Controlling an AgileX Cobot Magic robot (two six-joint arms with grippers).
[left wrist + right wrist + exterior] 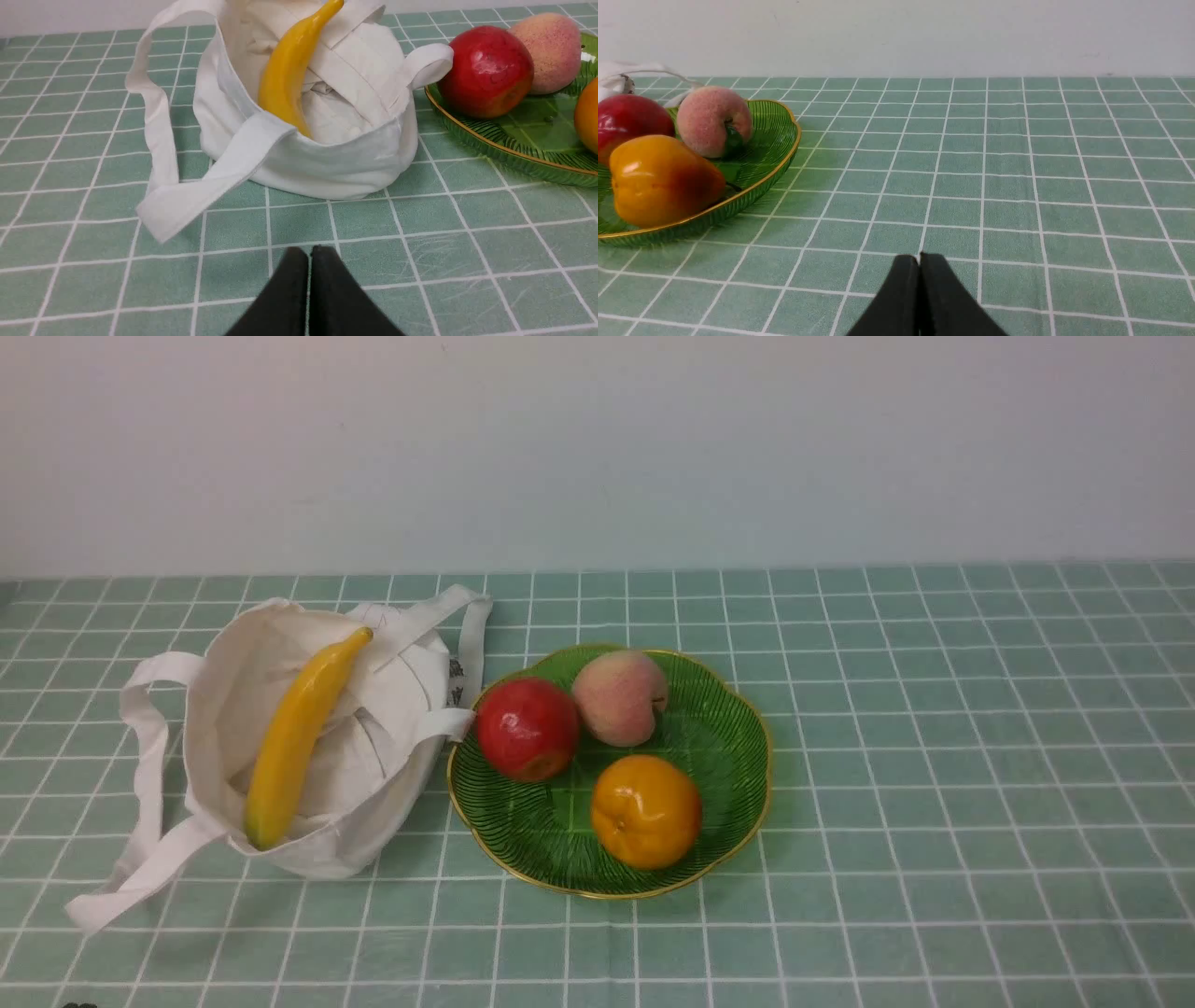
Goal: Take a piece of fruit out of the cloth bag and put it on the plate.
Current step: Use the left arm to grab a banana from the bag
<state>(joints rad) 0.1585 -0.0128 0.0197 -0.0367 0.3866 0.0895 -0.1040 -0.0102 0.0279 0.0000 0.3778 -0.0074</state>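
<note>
A yellow banana stands slanted in the open off-white cloth bag on the left; both also show in the left wrist view, banana, bag. The green gold-rimmed plate lies right of the bag and holds a red apple, a peach and a yellow-orange fruit. My left gripper is shut and empty, low over the cloth in front of the bag. My right gripper is shut and empty, right of the plate. Neither gripper shows in the front view.
The bag's long strap handles trail over the green checked tablecloth to the left and front. One handle lies toward the plate. A white wall closes the back of the table.
</note>
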